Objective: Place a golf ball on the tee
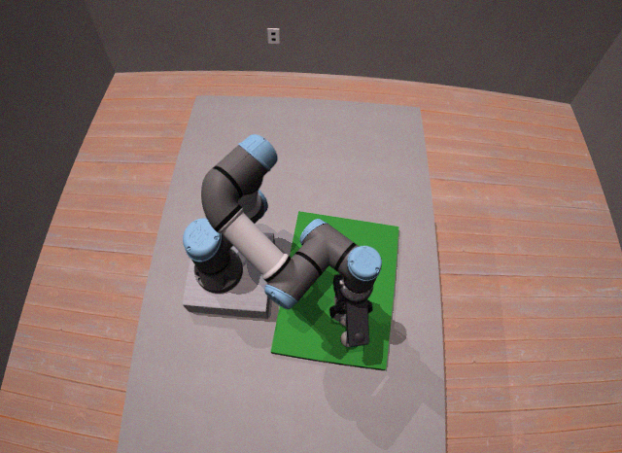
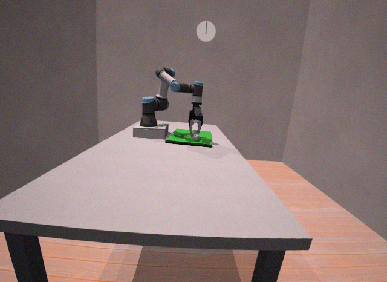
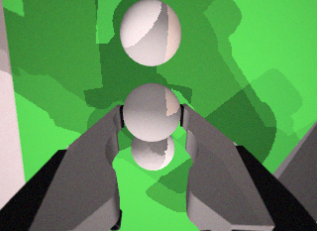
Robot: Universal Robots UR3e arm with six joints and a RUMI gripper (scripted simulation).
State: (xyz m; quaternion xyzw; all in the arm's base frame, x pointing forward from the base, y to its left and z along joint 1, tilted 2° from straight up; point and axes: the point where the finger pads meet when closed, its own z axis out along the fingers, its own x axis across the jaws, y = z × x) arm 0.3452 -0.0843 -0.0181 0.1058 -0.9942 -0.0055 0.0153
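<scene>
In the wrist view my gripper [image 3: 152, 106] is shut on a white golf ball [image 3: 151, 112], its two grey fingers pressing the ball's sides. A second golf ball [image 3: 151, 33] lies on the green mat [image 3: 267, 48] beyond it. A third golf ball [image 3: 153, 153] lies on the mat below and behind the held one. In the top view the gripper [image 1: 353, 330] points down over the near right part of the mat [image 1: 374, 237]. In the exterior view the gripper [image 2: 195, 132] stands low over the mat with a ball [image 2: 196, 137] at its tips. I cannot see the rubber tee in any view.
The arm's base stands on a grey block [image 1: 225, 295] left of the mat. The arm's elbow and wrist links [image 1: 321, 260] hang over much of the mat and hide part of it. The mat's near edge is close to the gripper.
</scene>
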